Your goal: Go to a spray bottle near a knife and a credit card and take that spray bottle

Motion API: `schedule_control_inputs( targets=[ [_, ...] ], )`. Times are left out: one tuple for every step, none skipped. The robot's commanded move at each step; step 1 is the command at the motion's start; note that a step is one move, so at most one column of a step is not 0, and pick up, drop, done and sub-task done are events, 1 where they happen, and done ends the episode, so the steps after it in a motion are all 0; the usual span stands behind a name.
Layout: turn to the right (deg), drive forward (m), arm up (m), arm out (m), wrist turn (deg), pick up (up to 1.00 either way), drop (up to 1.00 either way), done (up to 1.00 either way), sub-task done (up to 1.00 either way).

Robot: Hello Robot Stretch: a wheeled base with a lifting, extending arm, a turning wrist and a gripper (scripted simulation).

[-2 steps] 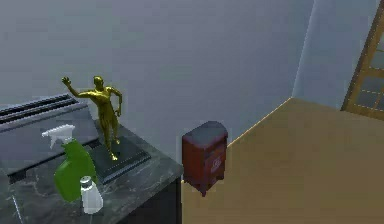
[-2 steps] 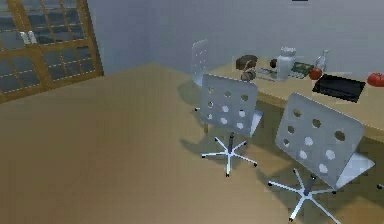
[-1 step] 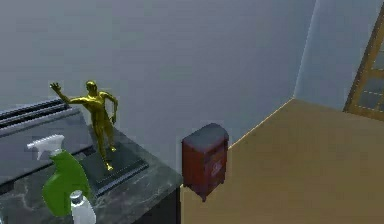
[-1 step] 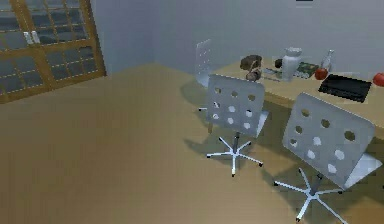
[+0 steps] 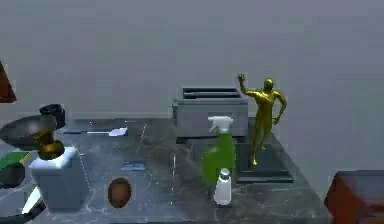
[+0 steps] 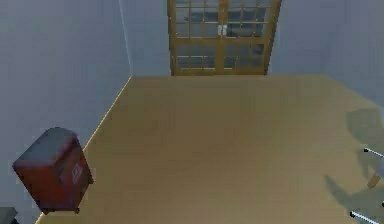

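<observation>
**Step in hand:** approach, judged almost finished; grasp not yet begun.

**Task's thing:** spray bottle (image 5: pixel 220 152), green with a white trigger head. Upright on the dark marbled worktop (image 5: pixel 170 178), lower middle of the forward view.
- Just beside it, below in the frame: small white shaker (image 5: pixel 223 187).
- Behind it, toward the frame's top: grey toaster (image 5: pixel 208 110).
- To its right: gilt statue (image 5: pixel 262 112) with one arm raised, on a dark base.

**Confirming neighbours**, left of the bottle:
- thin pale strip (image 5: pixel 108 131) in the left-middle of the frame, likely the knife
- flat bluish patch (image 5: pixel 133 166) nearer the bottle, likely the credit card

Both too small to be sure of.

**Other load, left part of the forward view:** white boxy container (image 5: pixel 60 180), brown oval lump (image 5: pixel 119 192), dark bowl (image 5: pixel 25 130).

**Claw:** state cannot be told.

**Next move, as judgement:** turn the base to bring the worktop onto the arm's reaching side. Then lift the arm to the bottle's height and extend it, keeping clear of the shaker and the statue.

**Views compared:**
- Forward view: worktop, its load and a plain grey wall.
- Arm side view: bare wooden floor (image 6: pixel 230 140) and a glazed wooden door (image 6: pixel 222 35) at top centre.
- Common to both: red-brown box (image 6: pixel 55 168), lower left in the arm side view and at the forward view's lower right corner.
</observation>
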Motion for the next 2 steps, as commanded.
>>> schedule_control_inputs(
  targets=[
    [-45.0, 0.0, 0.0, 0.0, 0.0, 0.0, 0.0, 0.0, 0.0],
    [-30.0, 0.0, 0.0, 0.0, 0.0, 0.0, 0.0, 0.0, 0.0]
  ],
)
